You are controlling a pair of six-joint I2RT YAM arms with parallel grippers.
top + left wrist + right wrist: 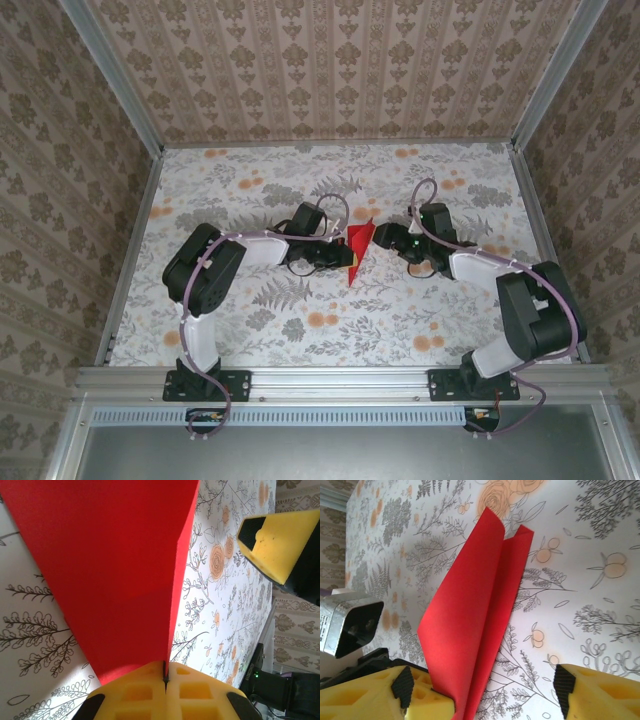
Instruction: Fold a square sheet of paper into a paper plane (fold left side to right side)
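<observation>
The square sheet of paper is bright red and folded into a narrow pointed shape with a centre crease, standing partly raised off the table at its middle. My left gripper is shut on one end of it. In the left wrist view the yellow jaws meet with the red paper pinched in the seam. My right gripper faces it from the right, open. In the right wrist view the red paper lies between that gripper's spread fingers, leaning against the left one and apart from the right one.
The flower-and-leaf printed table is bounded by metal rails and wallpapered walls at left, right and back. One yellow finger of the right gripper hovers close beside the paper. A grey camera block on the left arm sits near the paper.
</observation>
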